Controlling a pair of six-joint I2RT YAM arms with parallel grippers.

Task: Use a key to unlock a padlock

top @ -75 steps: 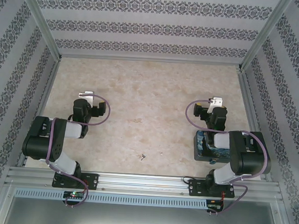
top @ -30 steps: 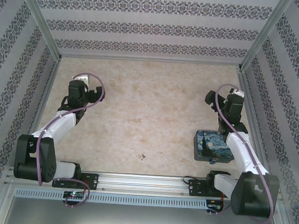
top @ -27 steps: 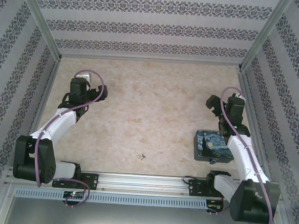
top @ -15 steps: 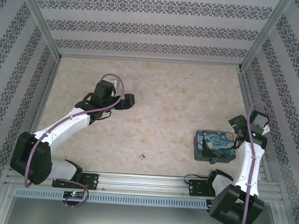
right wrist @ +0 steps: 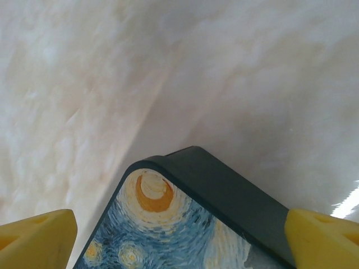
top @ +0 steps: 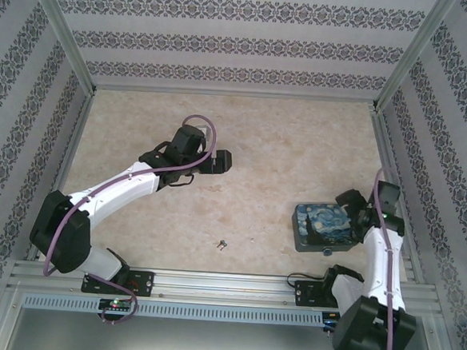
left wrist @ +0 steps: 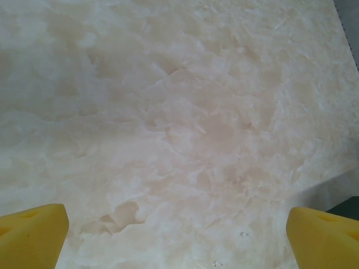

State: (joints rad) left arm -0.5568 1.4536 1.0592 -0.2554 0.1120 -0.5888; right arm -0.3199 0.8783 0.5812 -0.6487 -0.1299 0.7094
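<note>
Hovering wide at the starry case (top: 322, 225), the right pincer (top: 350, 209) held nothing; left pincer (top: 225, 160) likewise; grasping the case seemed next.

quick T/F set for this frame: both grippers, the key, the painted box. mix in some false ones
1. The left gripper is open over bare table. True.
2. The right gripper is shut on the key. False: it is open, with a corner of the Starry Night box between its fingers in the wrist view.
3. The key lies on the table near the front edge, apart from both grippers. True.
4. The Starry Night box sits on the left side of the table. False: it is on the right side, next to the right gripper.
</note>
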